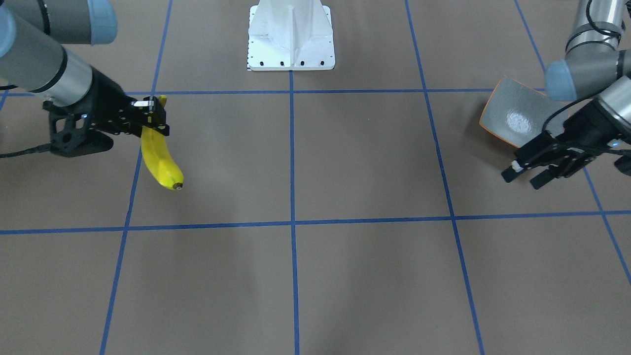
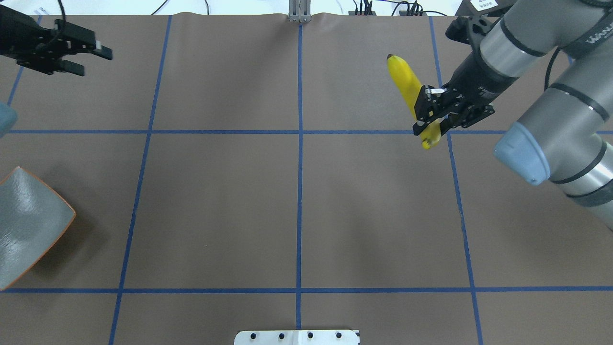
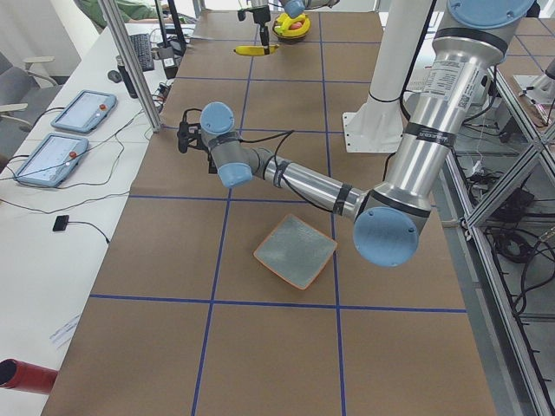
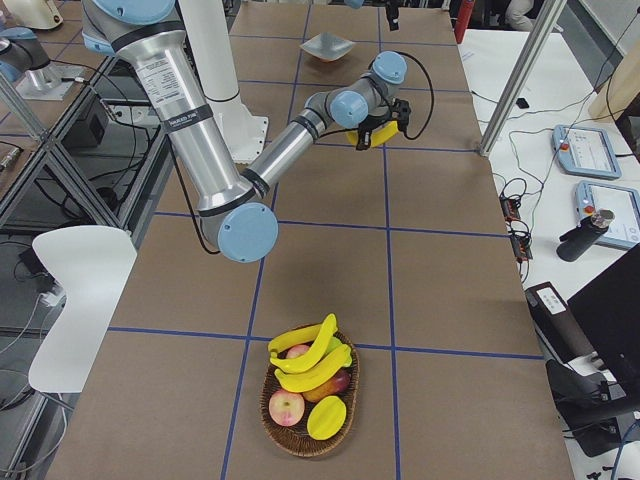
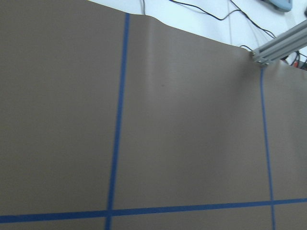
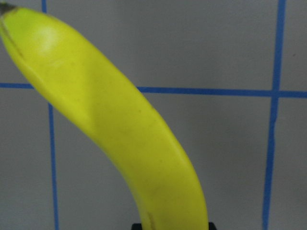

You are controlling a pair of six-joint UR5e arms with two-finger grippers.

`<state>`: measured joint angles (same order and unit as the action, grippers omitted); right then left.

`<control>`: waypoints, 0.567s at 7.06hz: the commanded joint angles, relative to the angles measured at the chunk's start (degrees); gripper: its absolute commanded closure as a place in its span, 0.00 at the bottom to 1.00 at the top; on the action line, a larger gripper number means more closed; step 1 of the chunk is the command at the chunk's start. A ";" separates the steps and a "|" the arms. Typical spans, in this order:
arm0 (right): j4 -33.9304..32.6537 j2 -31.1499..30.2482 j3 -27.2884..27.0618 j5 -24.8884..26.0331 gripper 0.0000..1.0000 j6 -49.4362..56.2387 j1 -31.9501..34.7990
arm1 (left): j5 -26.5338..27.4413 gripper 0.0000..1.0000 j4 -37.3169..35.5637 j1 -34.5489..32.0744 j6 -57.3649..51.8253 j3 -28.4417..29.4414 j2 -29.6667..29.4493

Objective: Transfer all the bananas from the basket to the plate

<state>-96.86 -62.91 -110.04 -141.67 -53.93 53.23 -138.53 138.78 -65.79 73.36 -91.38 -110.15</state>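
Observation:
My right gripper (image 2: pixel 431 112) is shut on one yellow banana (image 2: pixel 406 84) near its stem end and holds it above the table at the far right; the banana (image 6: pixel 124 129) fills the right wrist view. In the front-facing view this banana (image 1: pixel 160 162) hangs below the right gripper (image 1: pixel 155 118). Three more bananas (image 4: pixel 312 362) lie in the wicker basket (image 4: pixel 275 425), seen only in the side views. The grey plate (image 2: pixel 28 225) with an orange rim sits at the left edge and holds nothing. Beyond the plate (image 1: pixel 515 116), my left gripper (image 2: pixel 93 62) is open and holds nothing.
The basket also holds red apples (image 4: pixel 287 407) and another yellow fruit (image 4: pixel 326 418). The robot's white base (image 1: pixel 291 37) stands at the middle of the table's near side. Blue tape lines (image 2: pixel 300 143) cross the brown table. Tablets (image 3: pixel 65 143) lie on a side bench.

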 commanded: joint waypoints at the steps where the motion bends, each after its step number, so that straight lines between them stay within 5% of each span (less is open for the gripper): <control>1: 2.18 4.79 -1.14 1.65 1.00 -12.99 -7.41 | 4.29 0.00 4.03 7.22 14.20 -3.59 -4.27; 4: 10.46 5.25 -0.88 5.09 1.00 -24.62 -13.14 | 23.88 0.00 4.04 22.51 28.57 -10.91 -6.92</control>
<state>-87.96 -57.99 -110.87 -137.15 -75.29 41.92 -121.15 142.74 -48.84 98.02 -100.31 -116.29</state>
